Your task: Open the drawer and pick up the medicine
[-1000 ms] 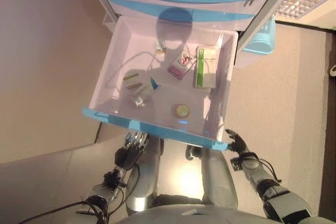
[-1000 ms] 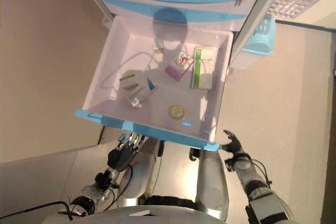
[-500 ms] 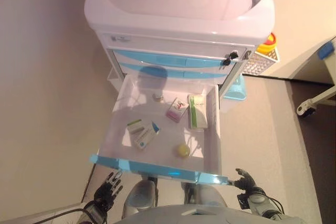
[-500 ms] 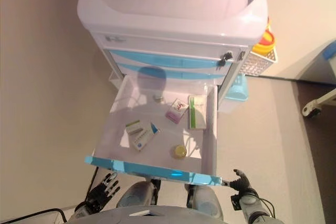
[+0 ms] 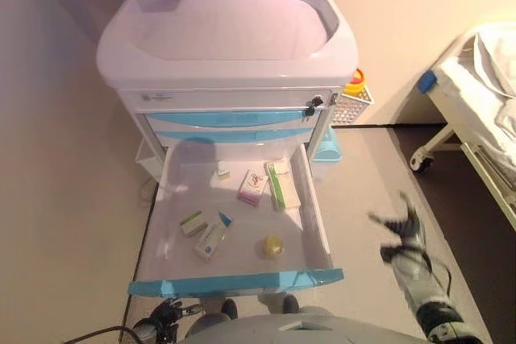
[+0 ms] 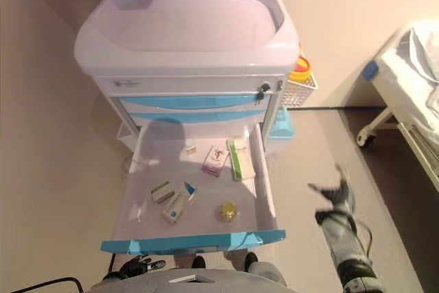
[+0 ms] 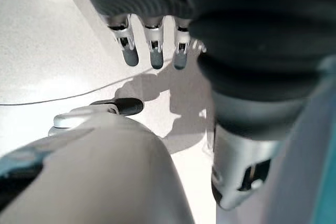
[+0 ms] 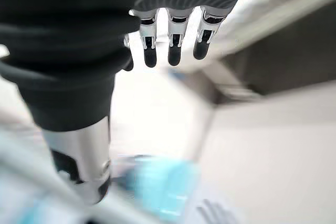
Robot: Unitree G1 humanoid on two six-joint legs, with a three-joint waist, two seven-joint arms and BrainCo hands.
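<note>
The cart's lower drawer [image 5: 234,283] stands pulled out, white inside with a blue front. In it lie a pink box [image 5: 252,187], a green-and-white box [image 5: 279,184], a small green-topped box [image 5: 192,222], a white-and-blue box [image 5: 211,240], a round yellow jar [image 5: 272,247] and a small bottle [image 5: 222,172]. My right hand [image 5: 403,227] is open and empty, raised over the floor right of the drawer. My left hand [image 5: 167,312] is low under the drawer front, its fingers [image 7: 152,51] straight and empty.
The white cart [image 5: 226,38] has a basin top and two shut blue drawers with keys [image 5: 310,105] in a lock. A white basket [image 5: 352,101] and a blue bin [image 5: 326,148] hang on its right side. A bed [image 5: 484,94] stands at the far right.
The camera has risen and tilted up, so the whole cart now shows. My right hand has left the drawer front's right corner and swung up to the right. My left hand has dropped lower.
</note>
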